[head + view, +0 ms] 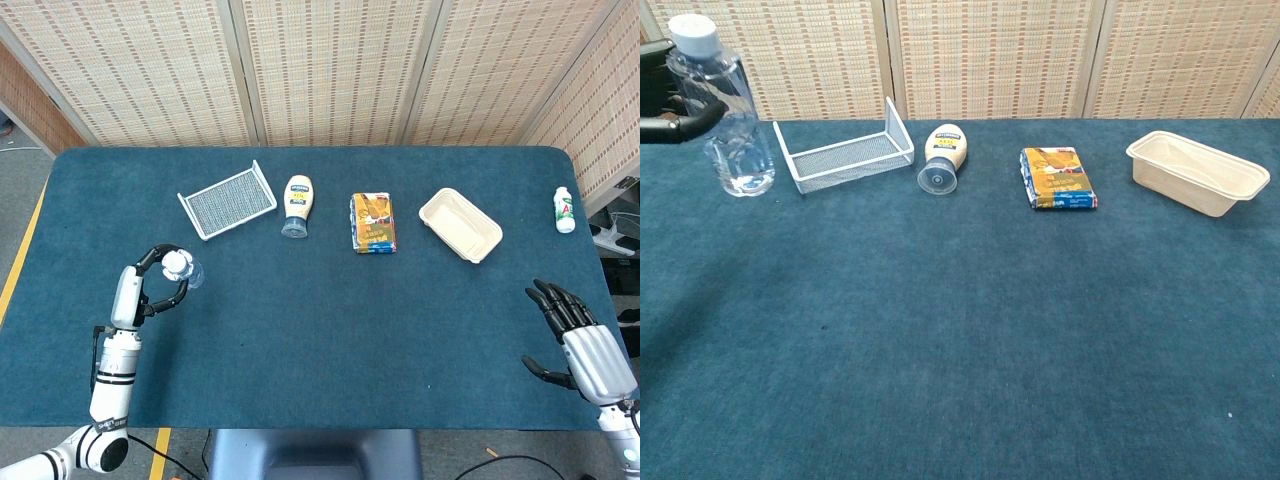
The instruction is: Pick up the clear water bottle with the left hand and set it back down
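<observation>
Gripping bottle (728, 110) near table edge (40, 215)

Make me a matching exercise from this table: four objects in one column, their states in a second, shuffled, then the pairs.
1. clear water bottle
2. mayonnaise bottle
3. beige tray
4. wire basket

A. lying on its side, cap towards the robot
B. empty, on the right of the table
C. upright, held by the left hand
D. white mesh, one side open

Pairs: 1-C, 2-A, 3-B, 4-D

left hand (665, 95) cut by frame edge, small bottle (565, 210) label unreadable
</observation>
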`<action>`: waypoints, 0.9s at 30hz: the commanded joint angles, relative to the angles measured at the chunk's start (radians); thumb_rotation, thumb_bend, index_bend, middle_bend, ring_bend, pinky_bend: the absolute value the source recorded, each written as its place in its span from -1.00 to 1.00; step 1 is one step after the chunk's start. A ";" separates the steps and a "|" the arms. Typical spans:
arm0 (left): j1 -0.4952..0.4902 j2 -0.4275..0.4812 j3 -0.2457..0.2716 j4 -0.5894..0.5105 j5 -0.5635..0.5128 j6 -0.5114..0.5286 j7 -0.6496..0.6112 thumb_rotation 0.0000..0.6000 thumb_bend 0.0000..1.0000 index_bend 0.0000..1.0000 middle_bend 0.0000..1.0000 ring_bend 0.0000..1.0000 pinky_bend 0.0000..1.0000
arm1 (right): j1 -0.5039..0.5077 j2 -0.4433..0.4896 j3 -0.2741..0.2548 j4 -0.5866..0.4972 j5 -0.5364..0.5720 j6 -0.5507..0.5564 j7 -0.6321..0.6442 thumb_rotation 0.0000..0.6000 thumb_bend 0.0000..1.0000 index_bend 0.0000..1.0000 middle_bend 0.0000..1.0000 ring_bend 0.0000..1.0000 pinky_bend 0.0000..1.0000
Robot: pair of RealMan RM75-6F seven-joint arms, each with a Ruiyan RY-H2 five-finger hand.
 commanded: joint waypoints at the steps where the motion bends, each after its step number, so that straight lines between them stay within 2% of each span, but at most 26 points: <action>1: 0.025 0.087 -0.045 -0.156 -0.117 -0.112 -0.129 1.00 0.37 0.36 0.46 0.25 0.17 | 0.001 0.001 -0.001 -0.002 0.001 -0.005 -0.002 1.00 -0.74 -1.00 -1.00 -1.00 -0.76; 6: 0.008 0.014 -0.010 0.038 -0.085 -0.014 0.253 1.00 0.41 0.42 0.45 0.25 0.17 | 0.003 0.007 -0.006 -0.009 0.000 -0.015 -0.006 1.00 -0.74 -1.00 -1.00 -1.00 -0.75; 10: -0.014 -0.039 0.043 0.282 0.000 0.058 0.534 1.00 0.41 0.44 0.44 0.24 0.16 | 0.002 0.009 -0.007 -0.012 0.002 -0.016 -0.009 1.00 -0.74 -1.00 -1.00 -1.00 -0.75; 14: -0.034 -0.087 0.089 0.513 0.101 0.148 0.713 1.00 0.41 0.45 0.45 0.24 0.15 | 0.002 0.009 -0.007 -0.014 0.003 -0.017 -0.012 1.00 -0.74 -1.00 -1.00 -1.00 -0.75; 17: -0.033 -0.118 0.094 0.565 0.108 0.162 0.683 1.00 0.41 0.45 0.46 0.24 0.16 | 0.003 0.010 -0.007 -0.015 0.005 -0.022 -0.014 1.00 -0.74 -1.00 -1.00 -1.00 -0.75; 20: -0.021 -0.119 0.075 0.481 0.065 0.124 0.551 1.00 0.41 0.45 0.46 0.24 0.16 | 0.005 0.011 -0.008 -0.017 0.006 -0.027 -0.017 1.00 -0.74 -1.00 -1.00 -1.00 -0.75; 23: -0.018 -0.113 0.070 0.451 0.053 0.111 0.521 1.00 0.41 0.45 0.46 0.24 0.16 | 0.005 0.011 -0.008 -0.017 0.006 -0.028 -0.017 1.00 -0.74 -1.00 -1.00 -1.00 -0.75; 25: -0.011 -0.105 0.058 0.387 0.026 0.082 0.455 1.00 0.41 0.45 0.46 0.24 0.16 | 0.005 0.012 -0.009 -0.018 0.006 -0.028 -0.017 1.00 -0.74 -1.00 -1.00 -1.00 -0.75; 27: 0.005 -0.077 0.035 0.241 -0.031 0.019 0.313 1.00 0.41 0.45 0.46 0.24 0.17 | 0.005 0.013 -0.009 -0.019 0.005 -0.029 -0.017 1.00 -0.74 -1.00 -1.00 -1.00 -0.75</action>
